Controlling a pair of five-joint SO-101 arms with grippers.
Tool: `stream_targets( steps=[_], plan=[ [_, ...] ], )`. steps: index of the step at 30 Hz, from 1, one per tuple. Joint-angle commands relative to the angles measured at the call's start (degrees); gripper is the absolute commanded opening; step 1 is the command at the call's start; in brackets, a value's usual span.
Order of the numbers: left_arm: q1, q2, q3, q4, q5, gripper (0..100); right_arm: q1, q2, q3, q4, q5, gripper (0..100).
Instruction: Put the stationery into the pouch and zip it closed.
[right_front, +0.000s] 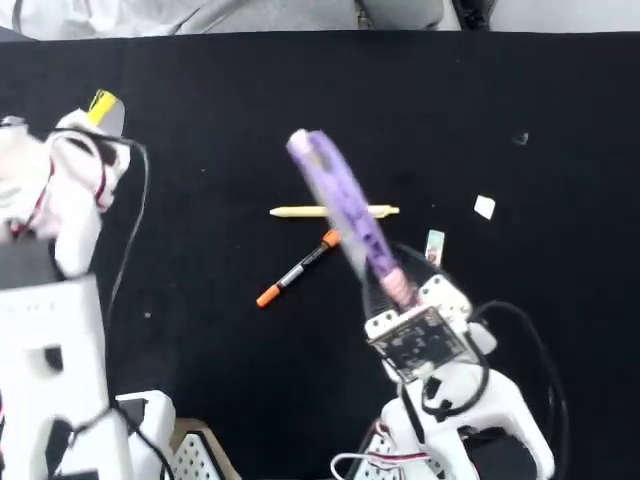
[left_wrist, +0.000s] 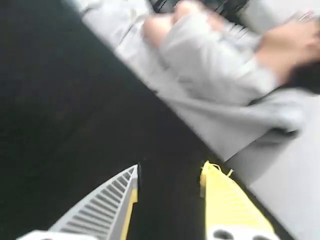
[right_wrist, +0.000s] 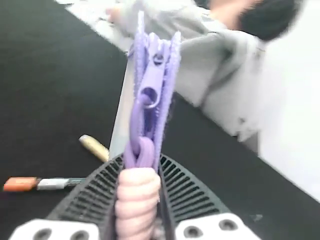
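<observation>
The right arm leans forward from its base, its pincer (right_wrist: 141, 170) clamped on the zip end of the purple pouch (right_front: 335, 185). The pouch is held up off the table (right_front: 200, 90) and slants across above the yellow pen (right_front: 300, 211). The orange marker (right_front: 297, 270) lies just beside that pen, on the arms' side. The left arm stands well off to the pen's left, folded upright, its pincer (left_wrist: 171, 170) apart and holding nothing.

In the high view the raised pouch (right_front: 345, 205) is smeared by blur, and it hides the middle of the yellow pen (right_front: 295, 211). A white scrap (right_front: 485, 207) beyond it is too small to tell. In the right wrist view the pouch covers most of the pen, and the pincer hides one end of the orange marker (right_wrist: 40, 184)
</observation>
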Motion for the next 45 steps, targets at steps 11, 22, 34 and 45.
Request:
stream_targets(
  steps=[11,22,34,45],
  plan=[
    [3.6,31.0,-12.9,-1.3,-4.4,21,5.3,-4.9,-8.9,-6.5,-0.4,1.1],
    [16.8,55.2,-47.0,27.3,-35.4,21,20.5,-4.8,-9.0,-2.8,-4.2,1.1],
    [29.5,82.5,-69.1,38.2,-65.3,21,22.4,-4.8,-9.0,5.1,-4.7,1.1],
    [37.2,97.8,-87.0,41.6,-68.8,21,22.1,-4.8,-8.7,6.6,-4.3,1.1]
  ],
)
